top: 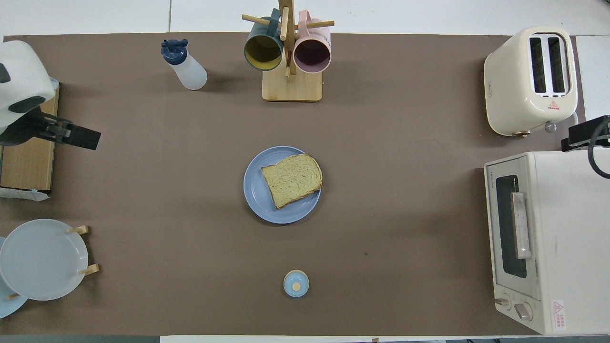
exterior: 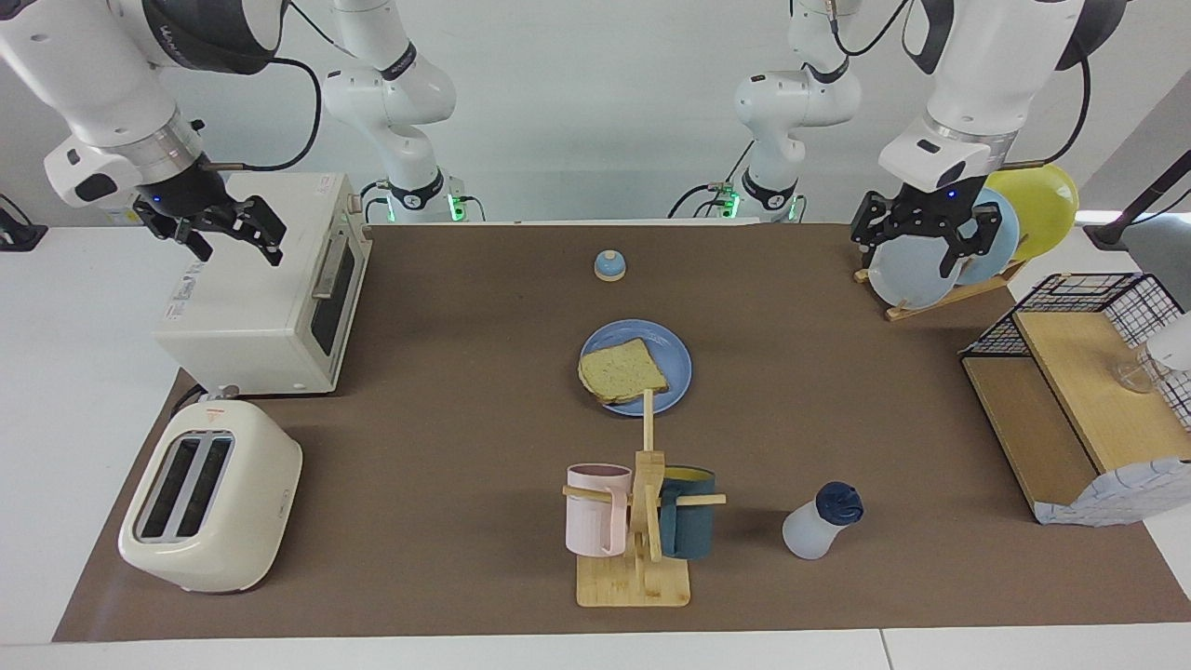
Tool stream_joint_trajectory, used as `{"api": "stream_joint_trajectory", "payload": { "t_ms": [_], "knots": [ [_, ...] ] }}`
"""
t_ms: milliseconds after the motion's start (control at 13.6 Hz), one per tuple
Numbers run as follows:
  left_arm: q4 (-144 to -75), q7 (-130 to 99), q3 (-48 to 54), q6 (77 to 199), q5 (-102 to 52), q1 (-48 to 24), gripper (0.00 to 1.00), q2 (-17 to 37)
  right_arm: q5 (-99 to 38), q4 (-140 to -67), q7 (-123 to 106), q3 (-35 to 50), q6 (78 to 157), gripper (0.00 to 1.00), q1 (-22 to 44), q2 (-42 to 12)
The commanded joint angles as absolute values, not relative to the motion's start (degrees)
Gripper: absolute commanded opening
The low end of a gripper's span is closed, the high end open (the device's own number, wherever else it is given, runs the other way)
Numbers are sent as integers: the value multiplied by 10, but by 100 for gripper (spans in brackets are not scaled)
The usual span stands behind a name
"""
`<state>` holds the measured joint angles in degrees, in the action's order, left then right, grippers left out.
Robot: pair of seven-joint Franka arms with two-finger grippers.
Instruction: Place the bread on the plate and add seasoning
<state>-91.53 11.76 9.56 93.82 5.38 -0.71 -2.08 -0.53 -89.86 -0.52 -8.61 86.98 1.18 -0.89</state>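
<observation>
The bread point(exterior: 622, 370) point(top: 291, 179), a tan slice with a brown crust, lies flat on the round blue plate point(exterior: 677, 358) point(top: 256, 197) mid-table. The seasoning point(exterior: 819, 526) point(top: 186, 66), a white bottle with a navy cap, stands farther from the robots, beside the mug tree toward the left arm's end. My left gripper point(exterior: 914, 253) point(top: 71, 135) hangs open and holds nothing, raised in front of the plate rack, well away from the bottle and the plate. My right gripper point(exterior: 228, 237) point(top: 579, 136) waits open above the toaster oven.
A white toaster oven point(exterior: 260, 288) and a cream toaster point(exterior: 209, 498) stand at the right arm's end. A mug tree point(exterior: 642, 521) carries two mugs. A small bell point(exterior: 609, 265) sits nearer the robots than the plate. A plate rack point(exterior: 958, 242) and a wooden shelf point(exterior: 1070, 400) occupy the left arm's end.
</observation>
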Motion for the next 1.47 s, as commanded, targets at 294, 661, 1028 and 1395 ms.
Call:
{"api": "stream_joint_trajectory", "payload": {
  "t_ms": [294,661,1028,1395],
  "knots": [
    [-950,132,100,904,46,-6,100,-75,-6,-908,-19,-82,870,100,6,0],
    [-951,30,55,917,39,-22,100,-80,-6,-908,-19,-82,870,100,6,0],
    [-1000,-7,46,950,20,-28,100,-72,-6,-908,-19,-82,870,100,6,0],
    [-880,-18,-34,873,-26,-77,100,-2,-6,-908,-19,-82,870,100,6,0]
  ]
}}
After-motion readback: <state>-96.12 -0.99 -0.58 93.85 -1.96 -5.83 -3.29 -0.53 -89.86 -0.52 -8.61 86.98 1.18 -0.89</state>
